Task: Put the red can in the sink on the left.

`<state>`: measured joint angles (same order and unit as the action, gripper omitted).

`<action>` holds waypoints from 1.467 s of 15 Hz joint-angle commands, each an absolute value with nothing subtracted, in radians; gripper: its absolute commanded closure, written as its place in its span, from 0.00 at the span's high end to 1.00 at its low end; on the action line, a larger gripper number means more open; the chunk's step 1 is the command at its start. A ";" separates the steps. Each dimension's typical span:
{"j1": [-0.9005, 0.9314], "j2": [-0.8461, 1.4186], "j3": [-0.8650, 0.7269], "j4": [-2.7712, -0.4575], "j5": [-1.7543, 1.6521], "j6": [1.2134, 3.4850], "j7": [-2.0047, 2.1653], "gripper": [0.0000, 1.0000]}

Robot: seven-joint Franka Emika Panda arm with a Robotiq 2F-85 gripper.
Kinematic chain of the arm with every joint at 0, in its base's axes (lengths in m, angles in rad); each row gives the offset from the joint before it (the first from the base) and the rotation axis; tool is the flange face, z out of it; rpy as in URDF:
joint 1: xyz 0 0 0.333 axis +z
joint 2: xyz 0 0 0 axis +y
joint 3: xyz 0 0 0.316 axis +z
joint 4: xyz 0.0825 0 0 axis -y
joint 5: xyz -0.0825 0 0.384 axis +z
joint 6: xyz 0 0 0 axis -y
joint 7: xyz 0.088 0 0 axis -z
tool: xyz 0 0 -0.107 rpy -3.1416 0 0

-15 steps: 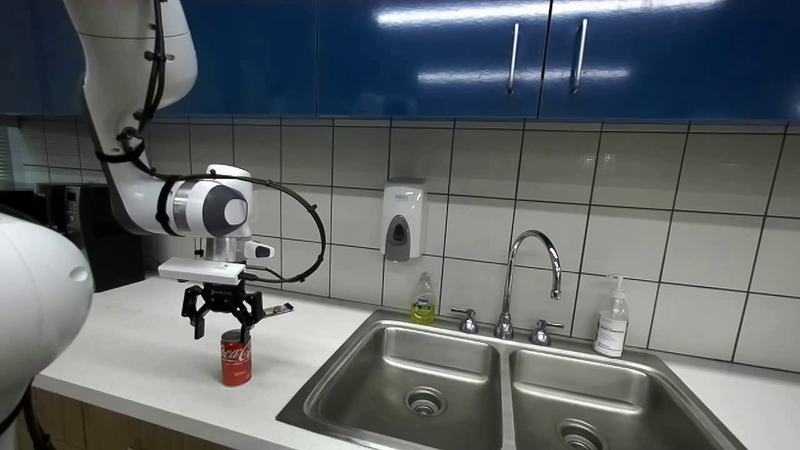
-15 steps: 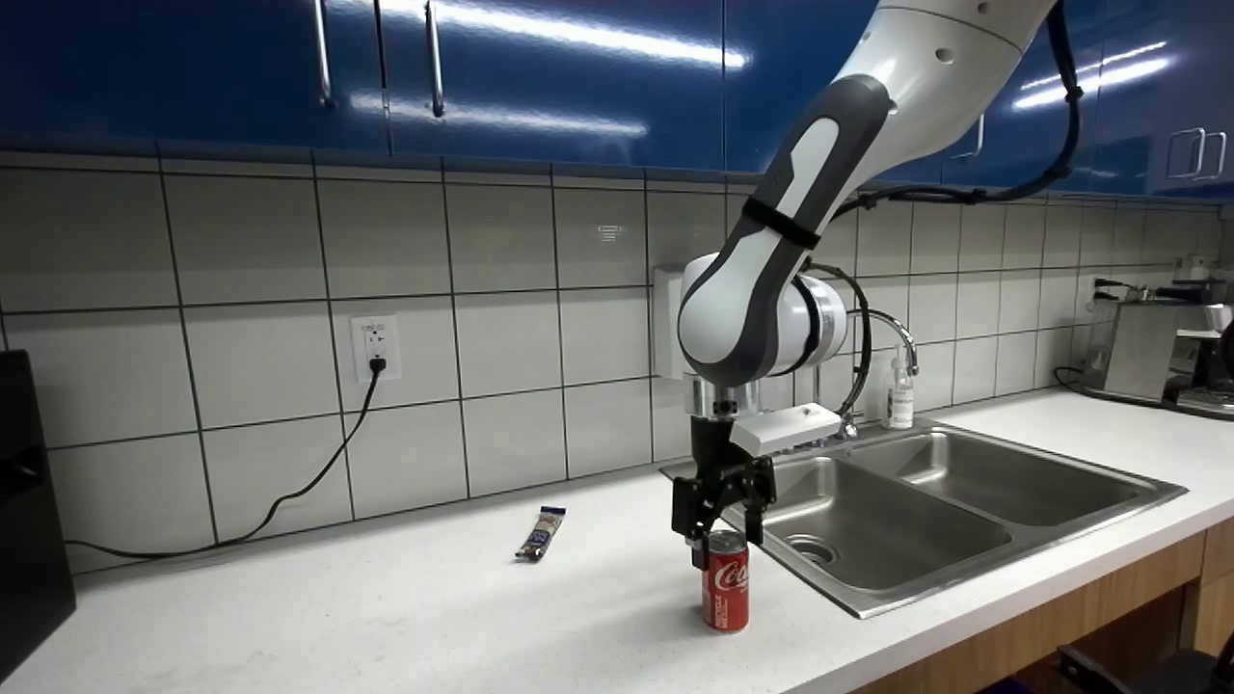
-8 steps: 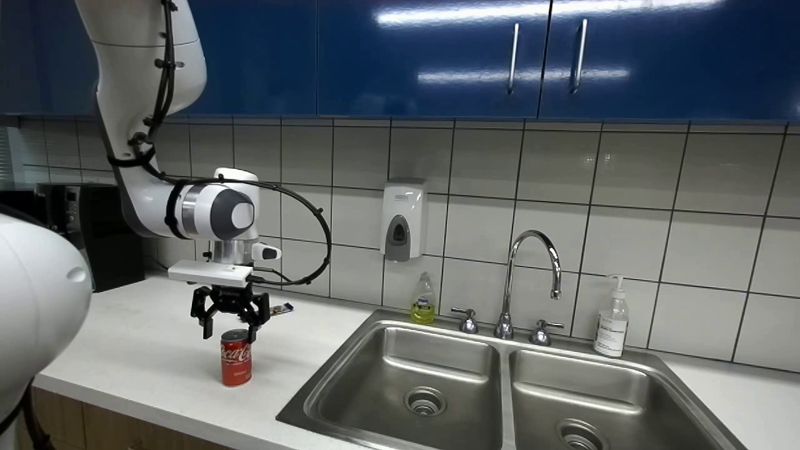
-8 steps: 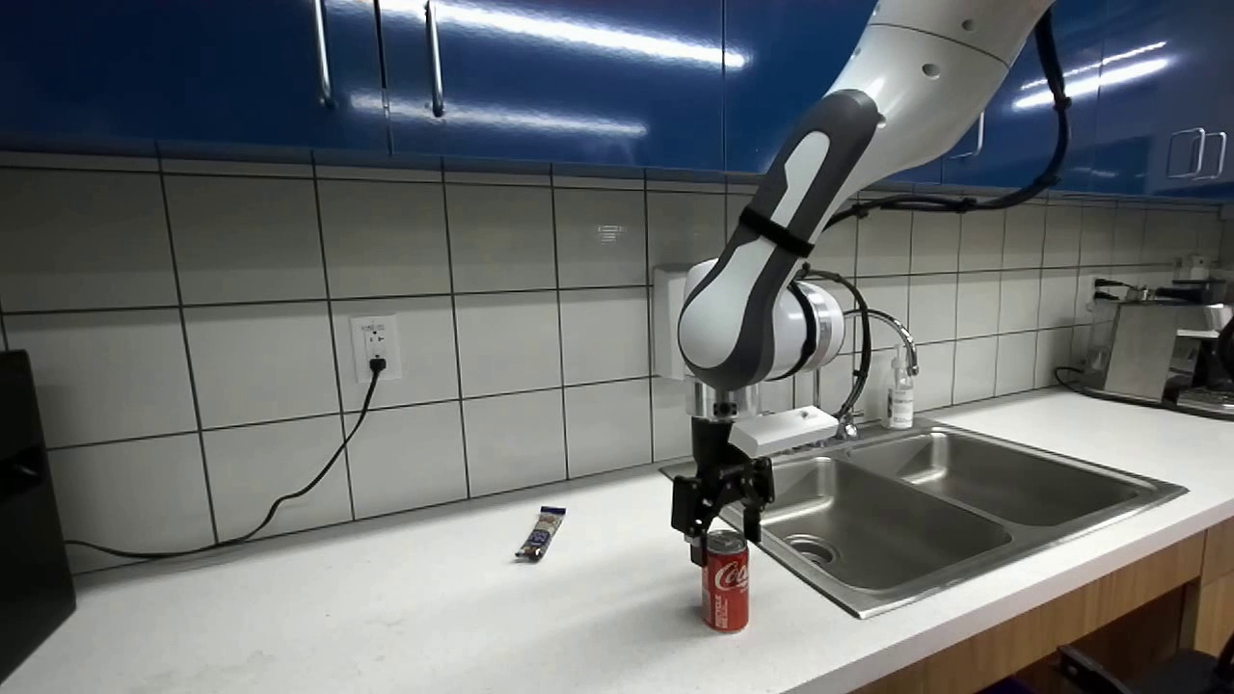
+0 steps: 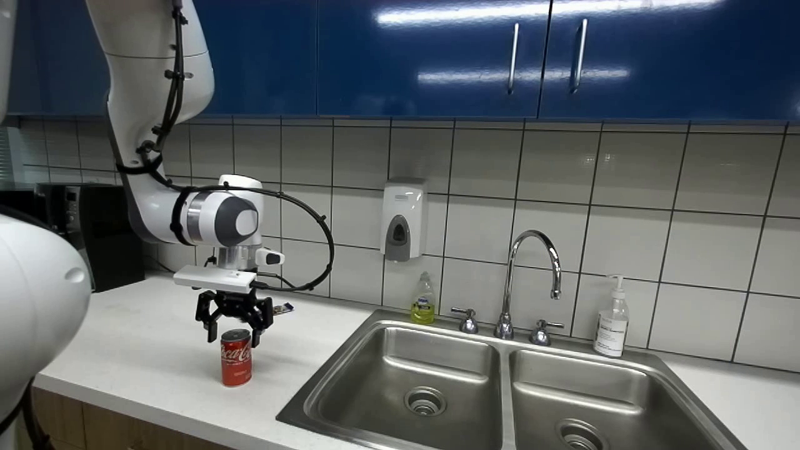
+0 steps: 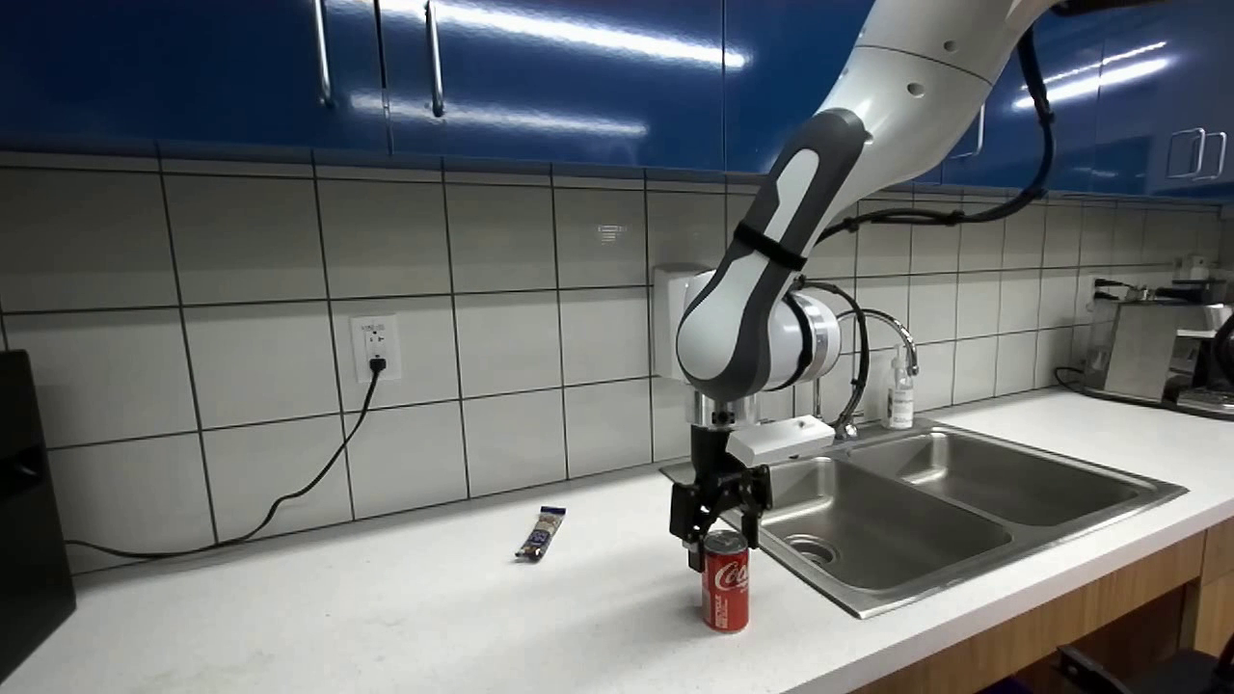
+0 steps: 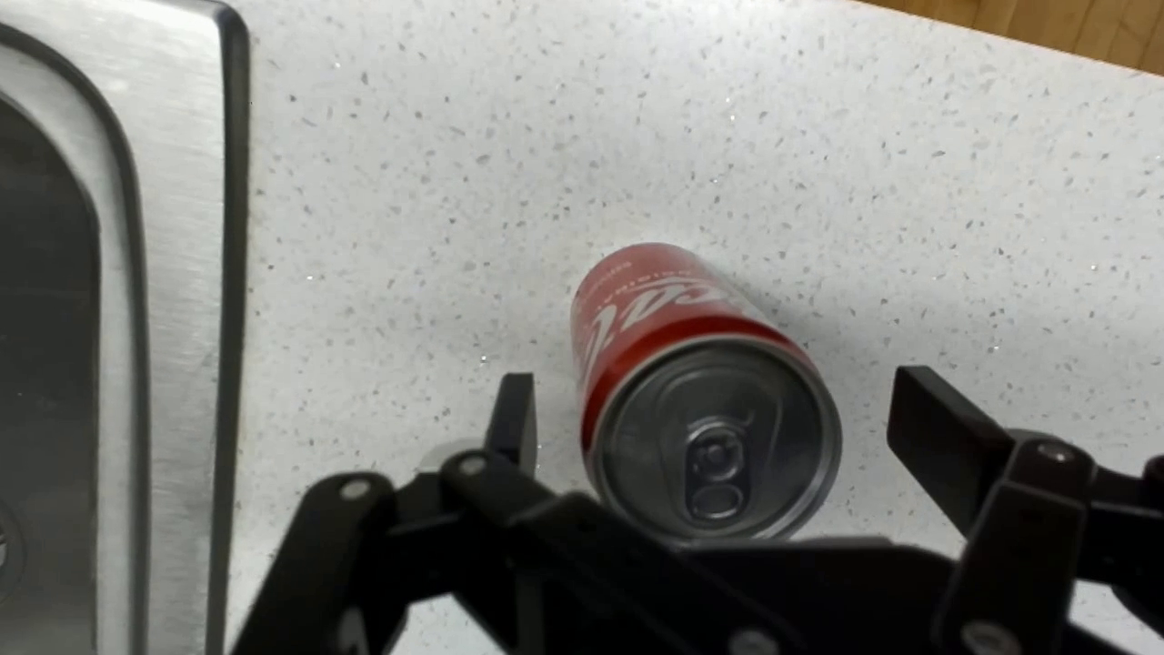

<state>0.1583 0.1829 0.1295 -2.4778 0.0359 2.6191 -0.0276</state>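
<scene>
The red can stands upright on the white counter, left of the sink in an exterior view. It also stands in front of the sink in an exterior view. My gripper is open and points down, with its fingertips around the height of the can's top. In the wrist view the can lies between the two open fingers, with a gap on each side. The left basin of the steel double sink is the one nearer the can. The sink's rim shows in the wrist view.
A chrome faucet, a dish soap bottle and a pump bottle stand along the sink's back. A wrapped bar lies on the counter. A black appliance stands at the far left. Blue cabinets hang above.
My gripper has moved to the right in an exterior view and slightly down, so its fingers now sit on both sides over the can. The can has not moved.
</scene>
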 commanded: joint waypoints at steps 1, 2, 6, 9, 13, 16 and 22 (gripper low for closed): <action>0.141 0.207 0.130 -2.460 0.023 2.631 -0.049 1.00; 0.140 0.211 0.129 -2.459 0.023 2.631 -0.050 1.00; 0.139 0.224 0.125 -2.452 0.023 2.638 -0.048 1.00; 0.137 0.233 0.123 -2.446 0.026 2.642 -0.048 1.00; 0.135 0.244 0.125 -2.437 0.030 2.645 -0.051 0.66; 0.135 0.250 0.122 -2.430 0.026 2.642 -0.046 0.42; 0.142 0.221 0.109 -2.427 0.013 2.612 -0.015 0.39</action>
